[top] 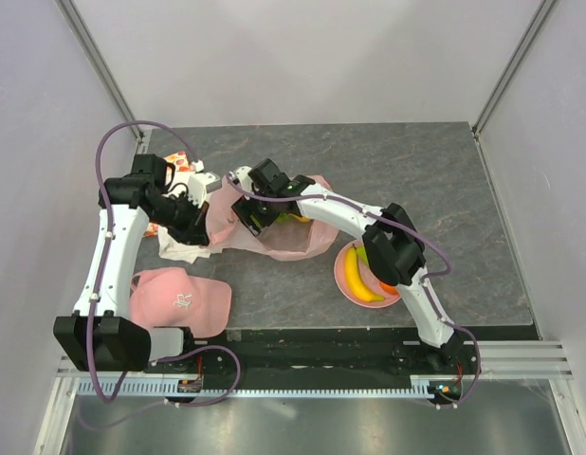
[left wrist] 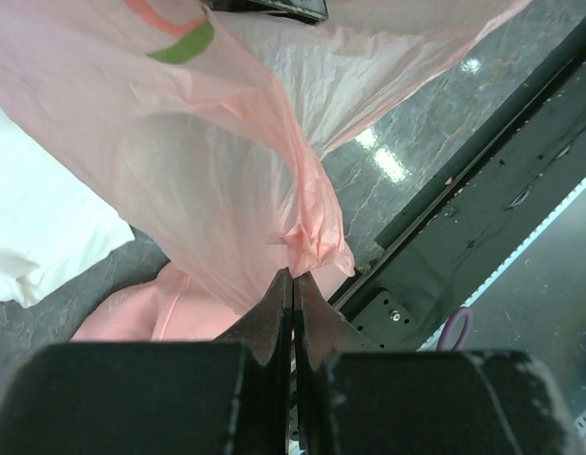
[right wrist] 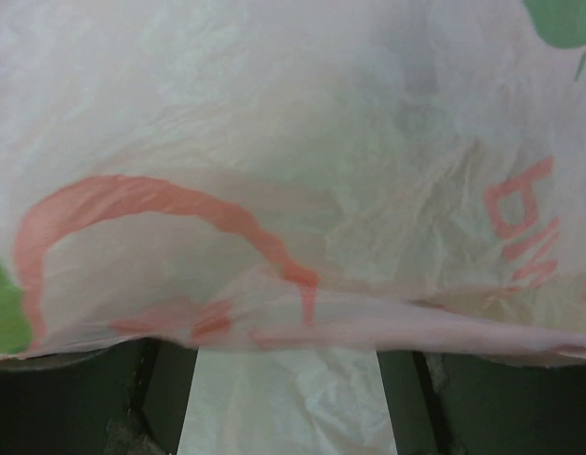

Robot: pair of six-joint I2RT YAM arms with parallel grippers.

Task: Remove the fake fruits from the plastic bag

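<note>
My left gripper (left wrist: pixel 293 277) is clamped tight on an edge of the thin, crinkly pale-pink plastic bag (left wrist: pixel 208 171). My right gripper (right wrist: pixel 285 370) is spread wide under its film, gripping nothing.

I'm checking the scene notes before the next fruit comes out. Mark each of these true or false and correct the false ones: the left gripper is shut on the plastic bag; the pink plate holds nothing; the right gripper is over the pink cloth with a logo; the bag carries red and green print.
1. The left gripper is shut on the plastic bag. True.
2. The pink plate holds nothing. False: a banana lies on it.
3. The right gripper is over the pink cloth with a logo. False: it is at the plastic bag, and the cloth lies apart, near the left arm's base.
4. The bag carries red and green print. True.
</note>
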